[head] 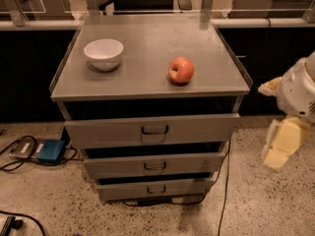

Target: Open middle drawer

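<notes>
The grey metal cabinet (147,58) has three drawer fronts stacked under its top. The middle drawer (197,162) is the middle-sized front, with a small dark loop handle (155,166) at its centre. Dark gaps show above each front, and the three fronts sit stepped, the upper ones nearer the camera. My gripper (281,145) hangs at the right edge of the view. It is well to the right of the cabinet, a little higher than the cabinet top, and touches nothing.
A white bowl (104,53) and a red apple (180,70) rest on the cabinet top. A blue box (51,151) with cables lies on the floor at the left. A black cable (224,191) runs down the floor by the cabinet's right corner. Speckled floor surrounds the base.
</notes>
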